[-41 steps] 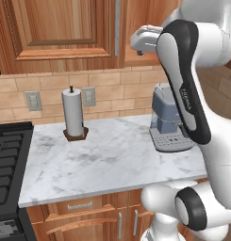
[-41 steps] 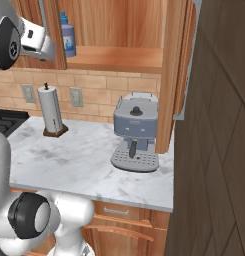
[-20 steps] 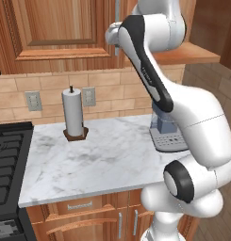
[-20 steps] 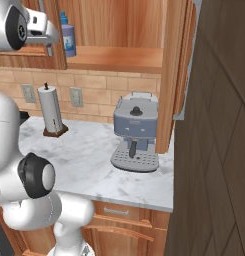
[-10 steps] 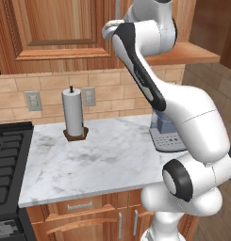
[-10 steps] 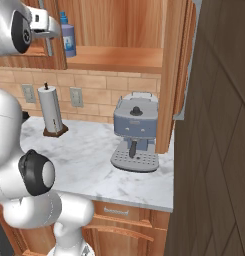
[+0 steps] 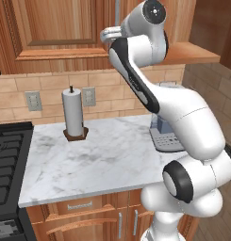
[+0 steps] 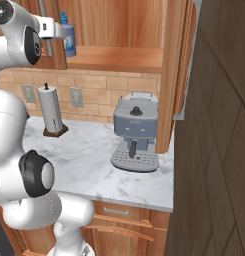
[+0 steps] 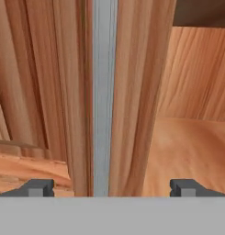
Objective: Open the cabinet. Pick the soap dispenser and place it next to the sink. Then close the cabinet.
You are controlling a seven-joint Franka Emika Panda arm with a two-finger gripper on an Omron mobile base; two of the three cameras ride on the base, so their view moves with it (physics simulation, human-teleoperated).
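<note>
Still on opening the cabinet (image 7: 55, 28): gripper (image 9: 111, 187) spread wide, straddling the left door's silver handle (image 9: 104, 92). Soap dispenser (image 8: 69, 39) sits upper left on the shelf. Next: close on the handle, pull.

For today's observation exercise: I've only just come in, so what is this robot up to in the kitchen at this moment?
The white arm is reaching up to the wooden wall cabinet. Its right door stands open, and the soap dispenser stands on the shelf inside. The hand view shows the gripper open, its fingertips either side of the left door's vertical silver handle, not yet closed on it. Below, a paper towel roll and a coffee machine stand on the marble counter.
</note>
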